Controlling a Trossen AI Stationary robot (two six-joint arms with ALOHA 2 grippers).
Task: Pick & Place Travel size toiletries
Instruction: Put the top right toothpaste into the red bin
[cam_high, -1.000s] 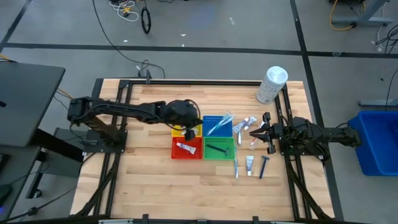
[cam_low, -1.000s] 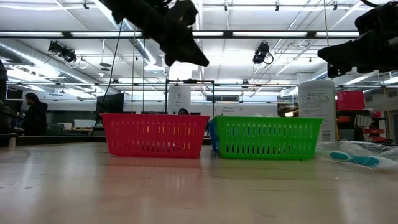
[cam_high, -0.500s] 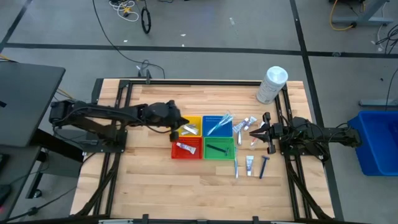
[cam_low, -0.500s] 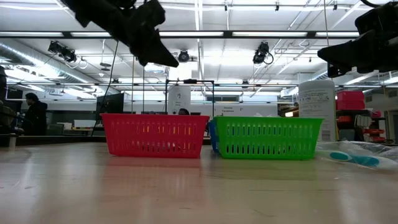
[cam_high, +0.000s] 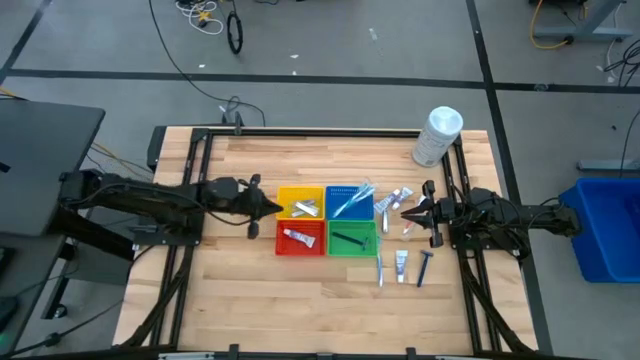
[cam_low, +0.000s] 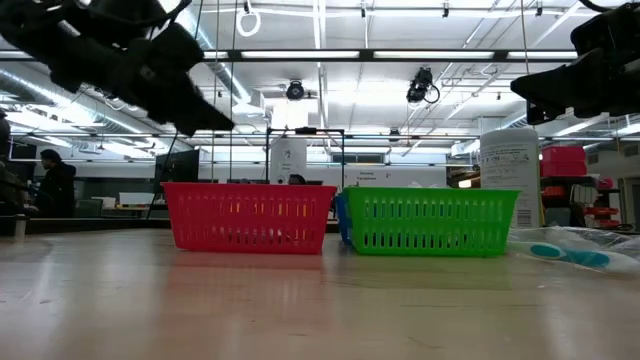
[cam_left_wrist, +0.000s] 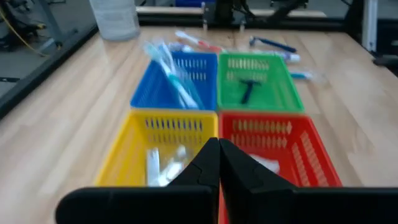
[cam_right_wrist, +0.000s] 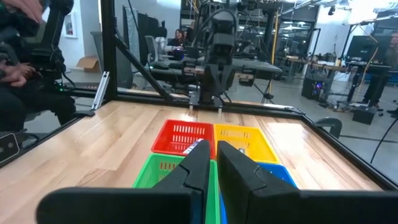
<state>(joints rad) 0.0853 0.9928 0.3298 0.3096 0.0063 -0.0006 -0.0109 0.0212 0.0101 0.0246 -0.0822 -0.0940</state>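
Four small baskets stand together mid-table. The yellow basket holds silvery packets, and the blue one holds toothbrushes. A dark razor lies in the green basket, a white tube in the red one. More toiletries lie loose on the table to their right: packets, a toothbrush, a tube and a razor. My left gripper hovers shut and empty just left of the yellow basket. My right gripper waits shut by the loose packets.
A large white cylindrical container stands at the far right corner of the table. A black frame runs along the table's sides. Bare wood lies left of the baskets and along the near edge.
My left gripper has drawn back from above the yellow and red baskets toward the table's left edge. It has sunk lower on the way and has stayed shut and empty. The baskets and the loose items have not moved.
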